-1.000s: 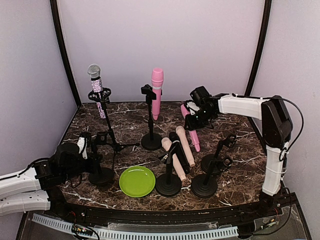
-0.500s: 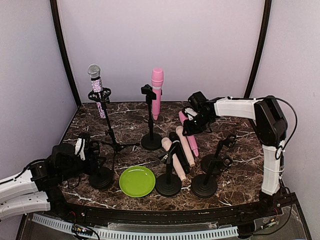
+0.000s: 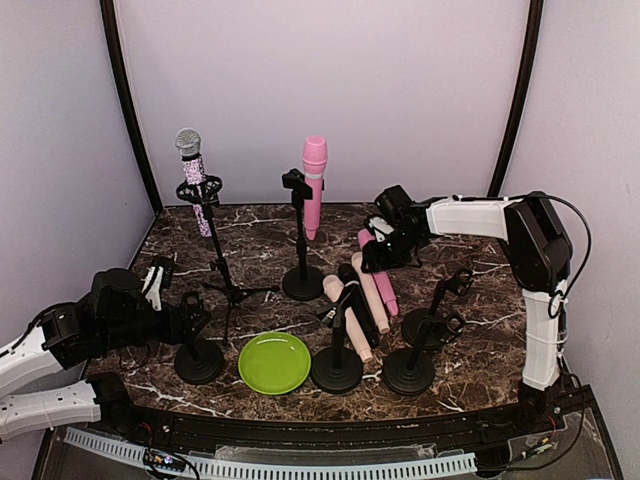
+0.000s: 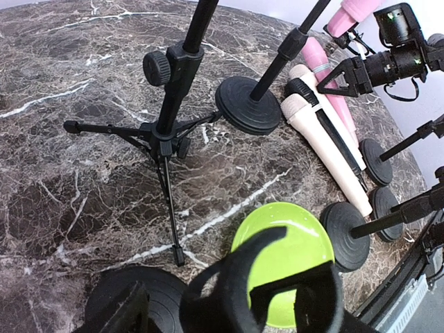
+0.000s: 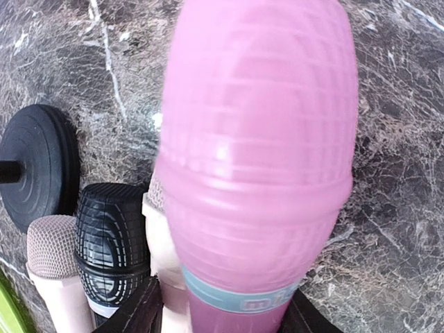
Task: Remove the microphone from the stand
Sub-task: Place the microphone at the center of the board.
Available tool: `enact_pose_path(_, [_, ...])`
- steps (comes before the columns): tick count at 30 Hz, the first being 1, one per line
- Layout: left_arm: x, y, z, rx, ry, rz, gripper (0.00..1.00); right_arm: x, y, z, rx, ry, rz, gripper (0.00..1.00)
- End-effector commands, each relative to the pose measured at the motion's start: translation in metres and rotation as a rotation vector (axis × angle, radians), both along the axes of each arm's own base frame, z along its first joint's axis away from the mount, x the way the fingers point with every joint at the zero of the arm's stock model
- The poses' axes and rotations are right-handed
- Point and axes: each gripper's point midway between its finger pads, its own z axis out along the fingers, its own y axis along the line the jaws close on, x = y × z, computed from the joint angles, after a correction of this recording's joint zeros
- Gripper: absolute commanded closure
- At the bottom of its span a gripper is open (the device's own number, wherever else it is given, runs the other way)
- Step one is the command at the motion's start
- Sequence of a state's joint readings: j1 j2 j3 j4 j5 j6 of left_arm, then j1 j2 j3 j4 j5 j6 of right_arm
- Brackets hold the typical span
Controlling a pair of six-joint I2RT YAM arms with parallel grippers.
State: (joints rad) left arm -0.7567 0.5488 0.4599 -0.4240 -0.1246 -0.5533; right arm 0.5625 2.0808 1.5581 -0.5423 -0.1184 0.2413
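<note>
The right gripper reached in over the right half of the worktop, just right of centre. Its fingers sat on either side of the pink microphone, just below the head. The wrist view did not show whether they pressed on the body or stood clear of it, so I cannot tell whether that gripper held it. The pink microphone lay slanted, off any stand. Its head pointed toward the far edge and its tail toward the near edge. It lay beside a row of loose microphones, two beige ones and a black one, their heads likewise toward the far edge.

At the near-left corner the left gripper hovered with its jaws apart and nothing clamped. The round-based stand rose just in front of it, and that stand's black clip stood bare between the spread fingers. A green plate lay just right of that stand's base, near the near edge.

A tripod stand on the left half carried a silver glitter microphone, upright and slightly tilted. A central stand held a second pink microphone upright, toward the far edge. Three more round-based stands stood along the near-right part of the worktop, with no microphones in them.
</note>
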Motion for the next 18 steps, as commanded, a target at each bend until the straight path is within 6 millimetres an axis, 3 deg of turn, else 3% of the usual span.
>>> enact_pose_path(1, [-0.012,-0.005,0.023,-0.066,0.044,-0.028,0.25,0.005,-0.005,-0.008,-0.02,-0.018,-0.02,0.43])
enact_pose_path(5, [-0.016,0.003,0.04,-0.066,0.045,-0.007,0.22,0.008,-0.009,0.005,-0.02,-0.064,-0.038,0.34])
enact_pose_path(8, [-0.017,0.008,0.066,-0.075,0.012,0.002,0.19,0.012,-0.012,0.026,-0.011,-0.119,-0.053,0.26])
enact_pose_path(13, [-0.012,0.017,0.105,-0.052,-0.079,0.022,0.05,0.015,-0.016,0.078,0.029,-0.227,-0.068,0.2])
enact_pose_path(15, [-0.006,0.011,0.127,-0.028,-0.122,-0.008,0.03,0.015,-0.016,0.1,0.058,-0.27,-0.069,0.19])
enact_pose_path(18, [0.006,-0.006,0.135,0.064,-0.15,-0.094,0.02,0.01,-0.014,0.135,0.124,-0.336,-0.058,0.18])
